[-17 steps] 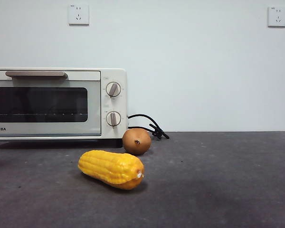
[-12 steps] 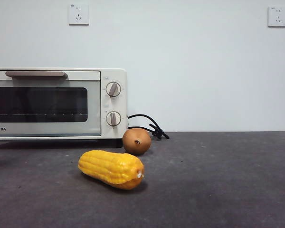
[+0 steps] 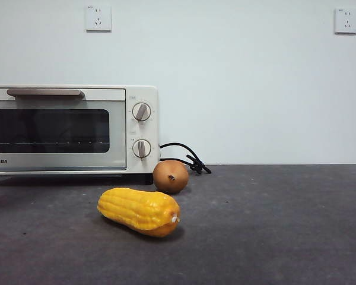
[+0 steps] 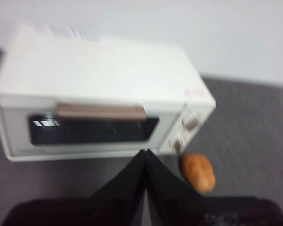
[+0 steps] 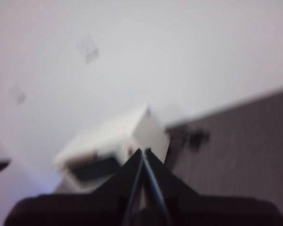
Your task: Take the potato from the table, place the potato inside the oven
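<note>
The orange-brown potato (image 3: 170, 176) lies on the dark grey table (image 3: 273, 225) just right of the cream-white oven (image 3: 71, 129), whose dark glass door is closed. In the left wrist view the oven (image 4: 99, 94) fills the picture and the potato (image 4: 198, 172) lies past its knob corner. My left gripper (image 4: 145, 153) is shut and empty, high above the table in front of the oven door. My right gripper (image 5: 142, 151) is also shut and empty, held high and far off, with the oven (image 5: 115, 150) small and blurred beyond it. Neither gripper shows in the front view.
A bright yellow corn cob (image 3: 139, 211) lies in front of the potato, nearer the camera. The oven's black cord (image 3: 184, 157) coils on the table behind the potato. Two wall sockets (image 3: 98, 18) sit on the white wall.
</note>
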Motion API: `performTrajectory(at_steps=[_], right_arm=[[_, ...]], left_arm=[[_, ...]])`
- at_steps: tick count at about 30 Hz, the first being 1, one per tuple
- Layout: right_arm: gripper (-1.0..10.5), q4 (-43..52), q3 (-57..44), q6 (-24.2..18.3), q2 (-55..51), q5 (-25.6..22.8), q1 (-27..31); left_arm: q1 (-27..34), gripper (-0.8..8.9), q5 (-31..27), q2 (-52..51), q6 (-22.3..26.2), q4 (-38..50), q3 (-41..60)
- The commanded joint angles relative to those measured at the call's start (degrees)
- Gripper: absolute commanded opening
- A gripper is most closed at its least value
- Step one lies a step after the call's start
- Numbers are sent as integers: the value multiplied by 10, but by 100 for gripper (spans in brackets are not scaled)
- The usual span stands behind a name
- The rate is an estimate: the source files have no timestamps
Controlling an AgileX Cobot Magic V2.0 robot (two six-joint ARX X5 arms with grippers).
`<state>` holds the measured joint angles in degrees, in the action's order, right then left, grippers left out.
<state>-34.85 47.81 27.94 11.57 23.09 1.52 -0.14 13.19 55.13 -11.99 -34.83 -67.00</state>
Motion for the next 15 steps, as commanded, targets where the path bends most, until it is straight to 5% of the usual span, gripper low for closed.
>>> performTrajectory(at_steps=[1,9,15], right_arm=[[-1,-57,35,-28,62,39,0],[0,-104,99,-43,209,133,0],[1,-108,102,-50,285,275,0]], left_arm=[[1,-5,23,56,35,-26,-28],[6,-6,58,179,33,-10,-56],[31,-5,120,237,-28,46,-57]])
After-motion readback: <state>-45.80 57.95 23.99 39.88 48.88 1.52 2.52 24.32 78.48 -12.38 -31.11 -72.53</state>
